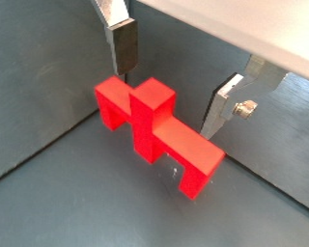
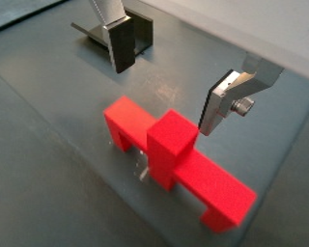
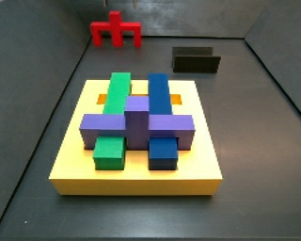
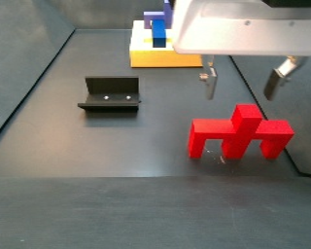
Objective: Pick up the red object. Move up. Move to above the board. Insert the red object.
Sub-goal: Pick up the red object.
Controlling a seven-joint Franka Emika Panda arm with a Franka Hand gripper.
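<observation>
We see the gripper (image 4: pixel 244 83) hovering just above the red object (image 4: pixel 239 136), its fingers (image 1: pixel 123 46) spread wide and holding nothing. The red object (image 1: pixel 154 129) stands on the dark floor, its central post below the gap between the fingers. The board (image 3: pixel 138 174) lies well apart, beyond the fixture (image 4: pixel 112 94).

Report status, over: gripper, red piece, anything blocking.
Gripper open, above red object, not touching. Red object standing on floor. Fixture off to the side, path clear.
</observation>
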